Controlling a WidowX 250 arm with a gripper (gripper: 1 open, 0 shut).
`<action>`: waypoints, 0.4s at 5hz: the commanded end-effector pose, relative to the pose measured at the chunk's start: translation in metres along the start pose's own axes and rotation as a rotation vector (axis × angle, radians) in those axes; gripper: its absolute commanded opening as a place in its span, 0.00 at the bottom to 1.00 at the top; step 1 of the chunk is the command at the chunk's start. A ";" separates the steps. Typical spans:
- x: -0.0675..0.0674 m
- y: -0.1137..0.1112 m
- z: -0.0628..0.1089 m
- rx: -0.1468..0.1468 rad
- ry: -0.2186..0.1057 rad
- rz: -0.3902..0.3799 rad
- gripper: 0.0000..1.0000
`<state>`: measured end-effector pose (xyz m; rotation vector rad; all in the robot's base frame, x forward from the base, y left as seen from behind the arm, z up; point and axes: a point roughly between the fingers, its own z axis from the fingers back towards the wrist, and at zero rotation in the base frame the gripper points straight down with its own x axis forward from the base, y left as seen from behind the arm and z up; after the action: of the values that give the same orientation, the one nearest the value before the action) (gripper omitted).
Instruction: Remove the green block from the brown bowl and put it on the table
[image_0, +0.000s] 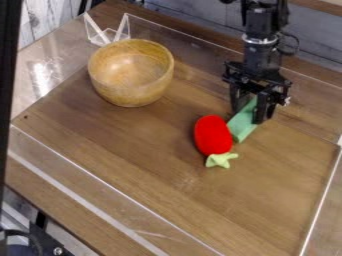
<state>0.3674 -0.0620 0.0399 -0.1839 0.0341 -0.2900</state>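
Observation:
The green block (243, 123) lies slanted on the table (120, 150), right of centre, its lower end beside a red toy. My gripper (255, 106) stands upright over the block's upper end, with its dark fingers (238, 102) closed against both sides of it. The brown bowl (131, 71) sits at the back left, well apart from the gripper, and nothing shows inside it.
A red strawberry-like toy (213, 135) with a small green stem lies just left of the block. A clear plastic border (80, 200) rims the tabletop. A clear plastic piece (104, 30) stands behind the bowl.

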 end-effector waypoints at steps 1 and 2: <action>0.008 0.004 0.031 0.010 -0.081 0.008 0.00; 0.005 0.012 0.038 0.008 -0.091 0.038 0.00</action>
<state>0.3657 -0.0485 0.0404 -0.1952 0.0541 -0.2459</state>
